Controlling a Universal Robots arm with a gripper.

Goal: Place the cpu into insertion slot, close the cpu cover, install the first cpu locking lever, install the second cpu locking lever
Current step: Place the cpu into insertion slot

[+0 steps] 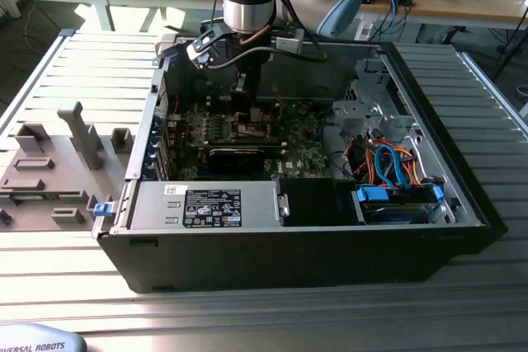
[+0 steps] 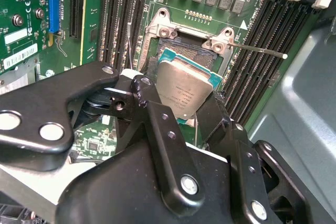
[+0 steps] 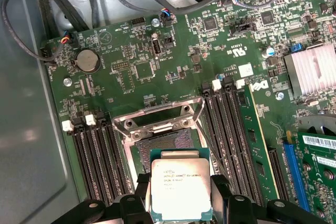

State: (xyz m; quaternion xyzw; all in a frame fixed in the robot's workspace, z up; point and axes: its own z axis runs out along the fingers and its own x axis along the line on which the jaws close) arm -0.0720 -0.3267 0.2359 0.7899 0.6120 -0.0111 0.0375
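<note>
My gripper [image 2: 181,98] is shut on the cpu [image 2: 184,90], a silver-topped square chip held by two opposite edges between the black fingers [image 2: 157,124]. In both wrist views the cpu [image 3: 179,190] hangs over the near part of the insertion slot [image 3: 165,141], whose dark pin field [image 2: 186,51] is still exposed. I cannot tell whether the chip touches it. The cpu cover [image 3: 157,121] stands swung open at the slot's far side. A thin locking lever [image 2: 257,51] sticks out sideways, released. In the exterior view the gripper [image 1: 243,88] reaches down into the computer case over the board.
Black memory slots [image 3: 226,124] flank the socket on both sides. A finned heatsink [image 3: 312,72] and a green card [image 3: 317,156] lie to one side. Cables [image 1: 388,162] and a drive cage [image 1: 367,105] fill the exterior view's right. The case wall [image 3: 26,129] is close.
</note>
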